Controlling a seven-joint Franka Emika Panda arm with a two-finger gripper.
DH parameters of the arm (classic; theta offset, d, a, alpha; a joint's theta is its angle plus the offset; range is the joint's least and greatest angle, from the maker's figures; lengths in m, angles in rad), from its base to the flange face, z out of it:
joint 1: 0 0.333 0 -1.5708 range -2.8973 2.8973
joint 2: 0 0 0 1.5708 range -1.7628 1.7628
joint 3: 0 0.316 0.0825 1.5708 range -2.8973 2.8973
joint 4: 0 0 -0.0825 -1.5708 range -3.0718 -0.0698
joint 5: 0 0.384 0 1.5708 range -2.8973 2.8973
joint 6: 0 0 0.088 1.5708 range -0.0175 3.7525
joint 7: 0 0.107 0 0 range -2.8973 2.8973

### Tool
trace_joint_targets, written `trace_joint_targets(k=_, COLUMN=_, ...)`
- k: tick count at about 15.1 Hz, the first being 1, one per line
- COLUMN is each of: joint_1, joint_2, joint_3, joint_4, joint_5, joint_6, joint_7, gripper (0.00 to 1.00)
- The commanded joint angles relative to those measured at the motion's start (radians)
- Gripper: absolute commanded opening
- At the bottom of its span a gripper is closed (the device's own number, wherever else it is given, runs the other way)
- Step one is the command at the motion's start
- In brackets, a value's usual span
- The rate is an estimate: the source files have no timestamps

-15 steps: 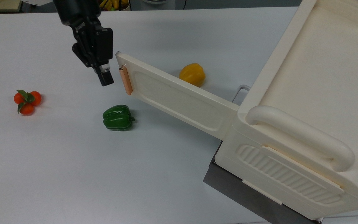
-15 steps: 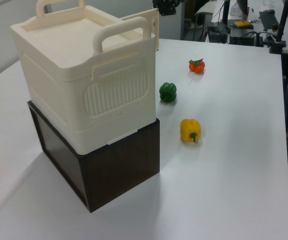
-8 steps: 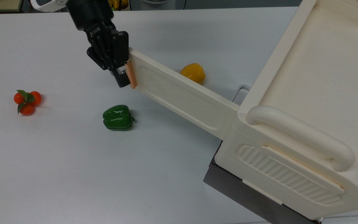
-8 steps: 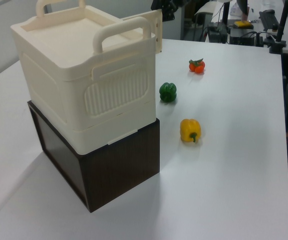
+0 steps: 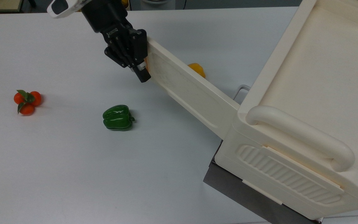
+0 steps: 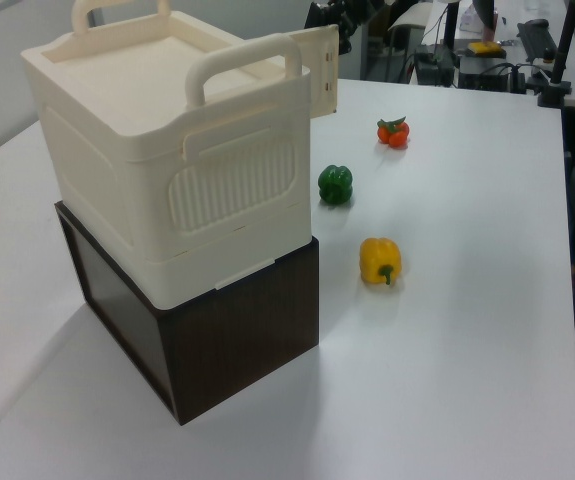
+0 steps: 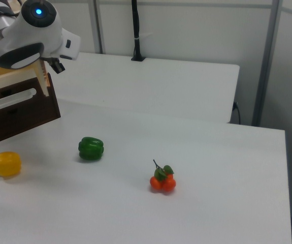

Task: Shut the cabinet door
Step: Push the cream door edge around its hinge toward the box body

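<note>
The cabinet door [image 5: 194, 93] stands open, hinged at the cream cabinet [image 5: 306, 130] on the right of the top view and reaching up-left toward the upper centre of the frame. Its free end, where the copper handle sat, is now covered by the gripper [image 5: 143, 73], which is pressed against the door's outer face. The jaws are closed.

Change noted: a second ago the gripper hung apart from the handle; half a second ago it reached it; now the door has swung further toward the top of the frame, hiding most of the yellow pepper [image 5: 197, 69] behind it. In the left view the door [image 6: 325, 68] sticks out more from the cabinet's corner. Judgement: the closing push is under way, and a large part of the swing remains.

Count on the white tabletop [image 5: 57, 161]:
- one cabinet on one dark base [image 6: 217, 340]
- one green pepper [image 5: 117, 117]
- one yellow pepper
- one tomato cluster [image 5: 27, 101], apparently three fruits
</note>
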Motion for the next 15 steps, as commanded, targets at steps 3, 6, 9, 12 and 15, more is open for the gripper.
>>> trace_joint_targets(k=3, joint_1=0.005, joint_2=-0.033, joint_3=0.018, joint_4=-0.016, joint_5=-0.039, joint_6=-0.093, joint_7=0.008, gripper=0.00)
trace_joint_targets(k=6, joint_1=0.005, joint_2=-0.042, joint_3=0.052, joint_4=-0.016, joint_5=-0.059, joint_6=-0.122, joint_7=0.009, gripper=0.00)
trace_joint_targets(k=9, joint_1=0.005, joint_2=-0.047, joint_3=0.078, joint_4=-0.016, joint_5=-0.071, joint_6=-0.131, joint_7=0.040, gripper=0.00)
trace_joint_targets(k=12, joint_1=0.007, joint_2=-0.051, joint_3=0.128, joint_4=-0.014, joint_5=-0.116, joint_6=-0.133, joint_7=0.081, gripper=0.00)
trace_joint_targets(k=15, joint_1=0.005, joint_2=-0.051, joint_3=0.165, joint_4=-0.013, joint_5=-0.127, joint_6=-0.131, joint_7=0.092, gripper=0.00)
